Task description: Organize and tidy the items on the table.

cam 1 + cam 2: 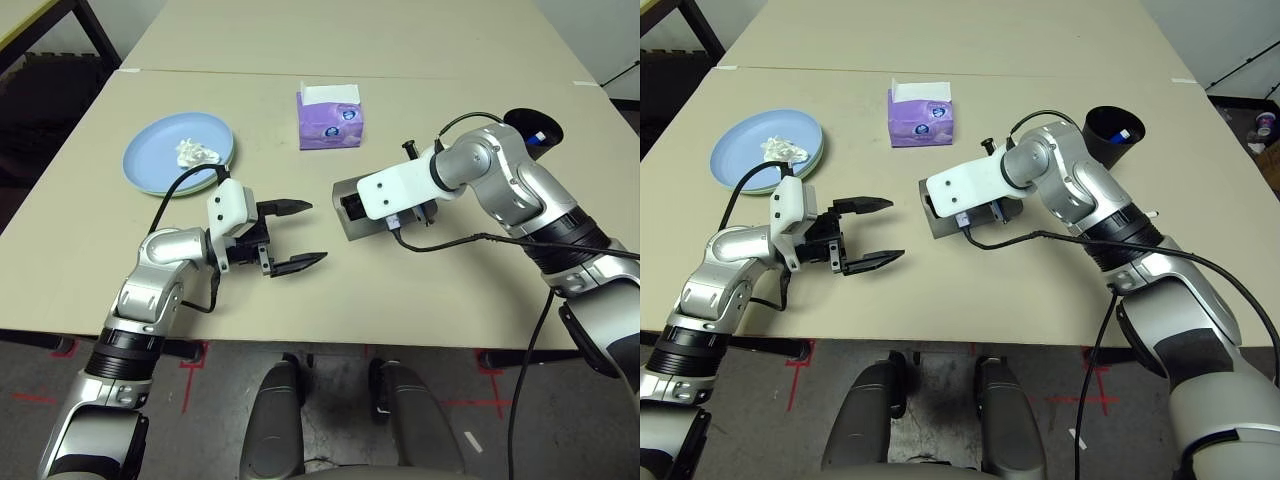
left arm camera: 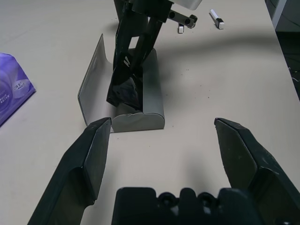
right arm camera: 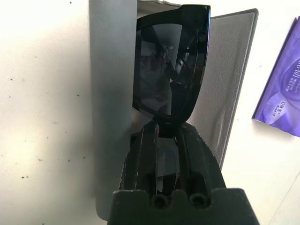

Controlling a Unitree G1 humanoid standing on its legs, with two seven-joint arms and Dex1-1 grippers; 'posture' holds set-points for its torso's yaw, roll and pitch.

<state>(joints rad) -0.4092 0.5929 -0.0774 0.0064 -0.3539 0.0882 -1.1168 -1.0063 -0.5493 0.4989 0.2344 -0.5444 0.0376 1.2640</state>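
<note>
Right wrist view: right claw [image 3: 165, 133] pinches black sunglasses [image 3: 169, 65] inside open grey case [image 3: 110, 93]; left claw [image 1: 295, 235] gapes empty.

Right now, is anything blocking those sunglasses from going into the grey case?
Nothing visible. The right pincer holds the sunglasses partly inside the open case, whose lid is swung aside.

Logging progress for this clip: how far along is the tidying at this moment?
Done: the crumpled tissue lies on the stacked plates, and pens stand in the black cup. In hand: the right gripper is shut on the black sunglasses, holding them in the open grey glasses case. Left: release the sunglasses, close the case, and pick up the two white pens on the table. The left gripper hovers open nearby.
</note>
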